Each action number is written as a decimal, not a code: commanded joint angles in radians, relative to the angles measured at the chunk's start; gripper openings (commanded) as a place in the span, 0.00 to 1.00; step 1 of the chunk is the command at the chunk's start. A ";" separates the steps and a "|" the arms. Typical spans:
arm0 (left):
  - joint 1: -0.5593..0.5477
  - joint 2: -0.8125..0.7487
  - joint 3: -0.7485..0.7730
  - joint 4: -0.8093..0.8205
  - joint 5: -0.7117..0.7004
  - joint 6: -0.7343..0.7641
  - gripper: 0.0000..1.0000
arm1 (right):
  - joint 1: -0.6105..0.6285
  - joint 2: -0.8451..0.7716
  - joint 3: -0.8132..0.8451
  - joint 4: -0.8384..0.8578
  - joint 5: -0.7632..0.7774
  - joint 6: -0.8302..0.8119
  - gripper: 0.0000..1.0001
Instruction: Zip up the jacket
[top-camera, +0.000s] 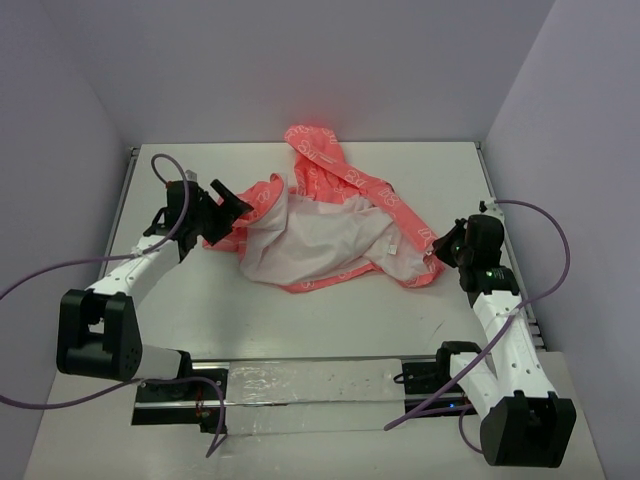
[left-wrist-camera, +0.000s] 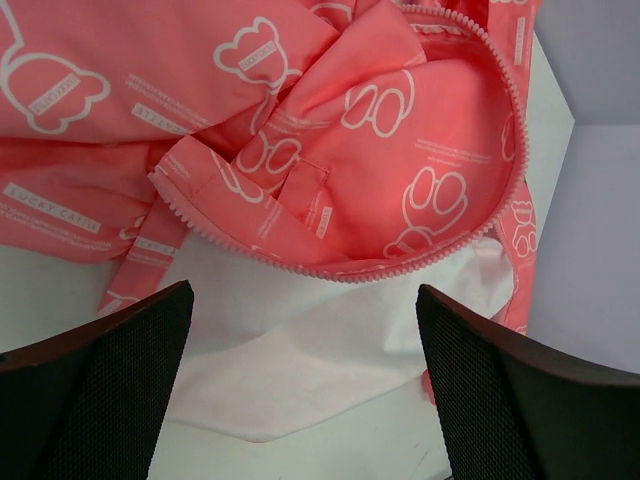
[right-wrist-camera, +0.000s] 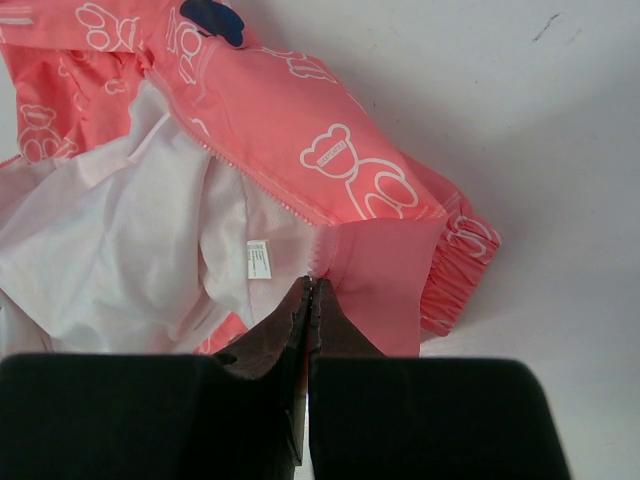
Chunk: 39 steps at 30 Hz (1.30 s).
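Right black two-finger claw (right-wrist-camera: 312, 288), mine, nips shut on the hem corner of the limp, light coral-pink hooded jacket (top-camera: 330, 240) heaped open mid white table (top-camera: 300, 320); left claw (left-wrist-camera: 303, 300) gapes wide over its stiffer toothed zip edge (left-wrist-camera: 345, 276), likely the surer hold.

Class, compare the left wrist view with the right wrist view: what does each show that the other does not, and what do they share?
Left wrist only: zipper teeth curving in an arc; left jaws wide open. Right wrist only: a dark blue emblem, a white label, an elastic cuff; right jaws shut on the hem. Both: the pink jacket, white prints, pale lining, the table.
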 joint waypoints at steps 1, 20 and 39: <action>0.007 -0.017 -0.021 0.080 -0.031 -0.125 0.99 | 0.006 -0.010 0.025 0.029 0.009 -0.007 0.00; 0.049 0.173 -0.045 0.221 -0.014 -0.425 0.32 | 0.007 -0.036 0.038 -0.011 0.048 -0.009 0.00; -0.280 -0.450 -0.053 -0.349 -0.187 -0.464 0.00 | 0.007 -0.086 0.022 0.019 -0.029 0.006 0.00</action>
